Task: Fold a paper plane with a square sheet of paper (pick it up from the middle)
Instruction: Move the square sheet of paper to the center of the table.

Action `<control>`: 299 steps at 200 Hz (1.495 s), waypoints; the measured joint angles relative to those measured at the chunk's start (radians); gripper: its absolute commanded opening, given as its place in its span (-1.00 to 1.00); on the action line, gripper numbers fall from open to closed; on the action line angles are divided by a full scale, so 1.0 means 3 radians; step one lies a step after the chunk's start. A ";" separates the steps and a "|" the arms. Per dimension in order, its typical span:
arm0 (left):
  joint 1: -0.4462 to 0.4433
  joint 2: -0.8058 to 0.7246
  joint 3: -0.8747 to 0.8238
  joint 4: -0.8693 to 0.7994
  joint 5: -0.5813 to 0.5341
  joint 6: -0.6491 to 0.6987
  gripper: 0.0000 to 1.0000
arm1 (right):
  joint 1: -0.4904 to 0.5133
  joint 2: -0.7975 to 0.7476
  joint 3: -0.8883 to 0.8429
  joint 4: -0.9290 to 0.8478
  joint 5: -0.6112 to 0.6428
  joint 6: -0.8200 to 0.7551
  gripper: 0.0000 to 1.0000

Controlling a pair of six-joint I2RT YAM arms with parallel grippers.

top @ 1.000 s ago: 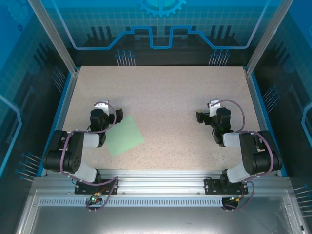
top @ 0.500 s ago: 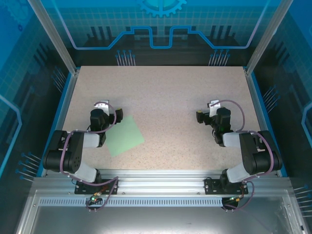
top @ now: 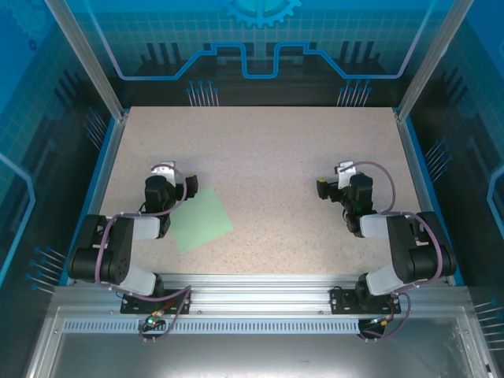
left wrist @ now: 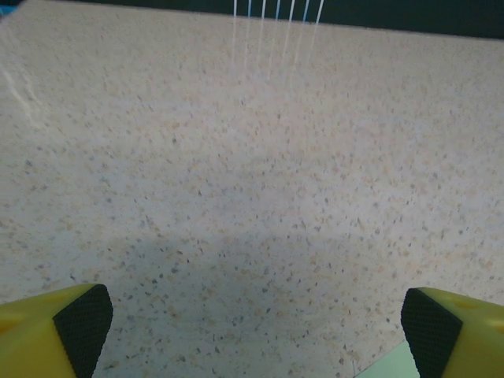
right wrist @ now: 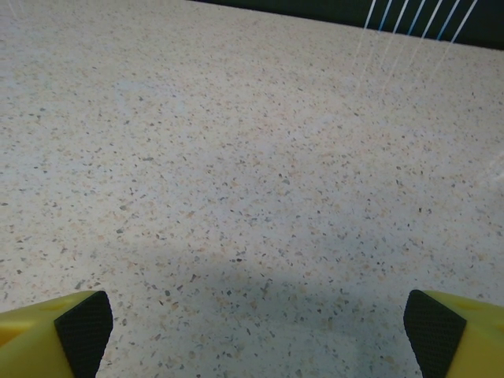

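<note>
Beside the square sheet of paper, left claw hovers low, spread; right claw likewise spread.

The table has a speckled beige top, bordered left and right by blue edge strips. Two aluminium posts slant up from its far corners, at upper left and upper right. Behind it stands a blue back panel printed with circuit-like lines and a gear motif at top centre. Two clusters of thin rods stand at the far edge. A slotted aluminium rail crosses the lower frame, with a grey metal tray below it. Both wrist views show the tabletop with a soft shadow low in frame.
</note>
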 measured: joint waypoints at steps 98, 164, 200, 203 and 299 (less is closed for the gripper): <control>0.0028 -0.1629 0.0551 -0.2136 -0.0120 -0.1302 0.97 | 0.0053 -0.1667 0.0983 -0.2754 -0.0346 0.0960 0.99; -0.0179 -0.1408 0.0792 -0.3099 0.0958 -0.1867 0.97 | 0.0146 -0.1966 0.0717 -0.3477 -0.1268 0.1598 0.99; -0.0526 -0.1249 0.0769 -0.3419 0.1036 -0.1946 0.97 | 0.0383 -0.2101 0.0647 -0.3651 -0.1466 0.1686 0.99; -0.0540 -0.1241 0.0759 -0.3422 0.1035 -0.1953 0.97 | 0.0402 -0.2107 0.0647 -0.3662 -0.1474 0.1685 0.99; -0.0882 -0.0483 0.0591 -0.3376 0.1035 -0.2040 0.97 | 0.0964 -0.1588 0.0763 -0.3848 -0.1350 0.1670 0.99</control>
